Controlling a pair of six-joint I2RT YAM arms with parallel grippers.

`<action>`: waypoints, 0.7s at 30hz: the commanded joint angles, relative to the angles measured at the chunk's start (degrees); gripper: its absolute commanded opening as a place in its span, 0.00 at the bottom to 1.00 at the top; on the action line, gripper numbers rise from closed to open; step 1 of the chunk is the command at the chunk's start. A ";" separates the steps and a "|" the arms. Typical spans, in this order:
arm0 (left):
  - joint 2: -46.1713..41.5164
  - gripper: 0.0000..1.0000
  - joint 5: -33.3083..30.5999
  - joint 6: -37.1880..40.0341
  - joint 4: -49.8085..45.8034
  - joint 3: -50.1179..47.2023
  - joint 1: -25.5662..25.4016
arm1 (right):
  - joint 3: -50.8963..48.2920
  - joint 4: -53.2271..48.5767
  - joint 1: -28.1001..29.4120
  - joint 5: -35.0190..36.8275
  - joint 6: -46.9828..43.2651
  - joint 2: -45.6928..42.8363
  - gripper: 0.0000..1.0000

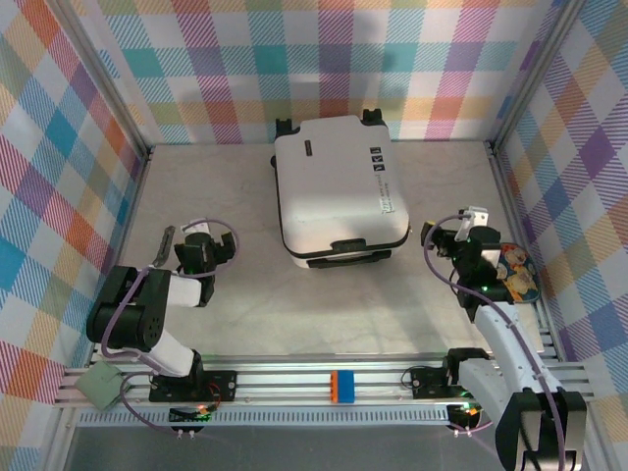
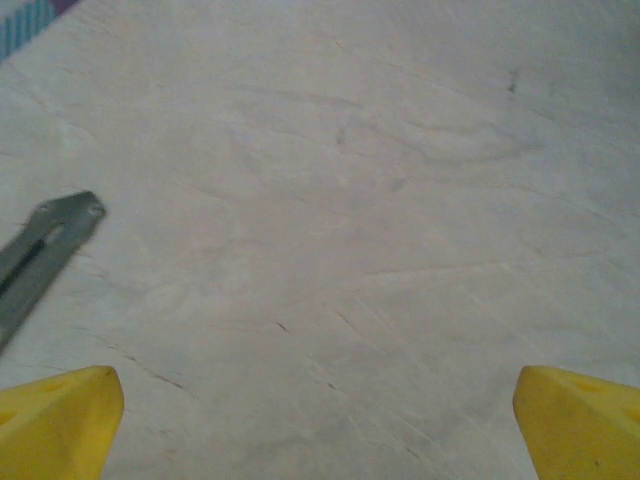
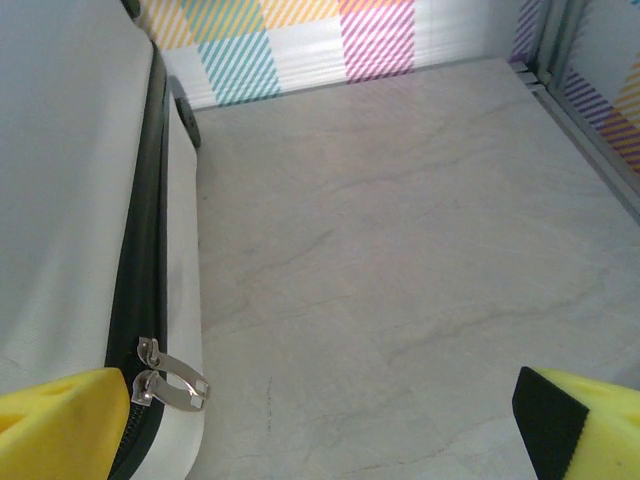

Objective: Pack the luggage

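The luggage point(image 1: 339, 196) lies shut on the tabletop at the back centre, white shell up, with black wheels at its far end and a black handle at its near end. In the right wrist view its white side point(image 3: 70, 180) runs down the left, with the black zipper line and two metal zipper pulls point(image 3: 172, 378) next to my left fingertip. My right gripper point(image 1: 453, 235) point(image 3: 320, 430) stands open just right of the luggage, with the zipper pulls and bare table between its fingers. My left gripper point(image 1: 201, 234) point(image 2: 320, 430) is open over bare table, well left of the luggage.
A thin grey metal strip point(image 1: 165, 245) point(image 2: 45, 255) lies left of my left gripper. A colourful printed disc point(image 1: 515, 270) lies by the right wall, beside my right arm. Checked walls enclose the table on three sides. A blue and orange block point(image 1: 340, 385) sits on the near rail.
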 commanded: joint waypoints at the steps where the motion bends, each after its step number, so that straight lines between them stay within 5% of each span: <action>1: 0.38 1.00 2.56 1.70 7.81 -0.42 0.65 | -2.57 9.97 -0.27 -1.96 -2.45 2.19 0.99; 11: 0.31 1.00 1.63 1.99 6.14 0.37 0.12 | -6.28 32.83 -0.26 -1.92 -3.16 21.57 0.99; 18: 0.31 1.00 1.51 2.04 6.21 0.37 0.03 | -7.83 53.17 -0.39 -9.38 -6.39 38.91 0.99; 21: 0.40 1.00 1.36 2.10 6.12 0.45 -0.10 | -5.54 46.57 -1.37 -14.37 -7.25 37.72 0.99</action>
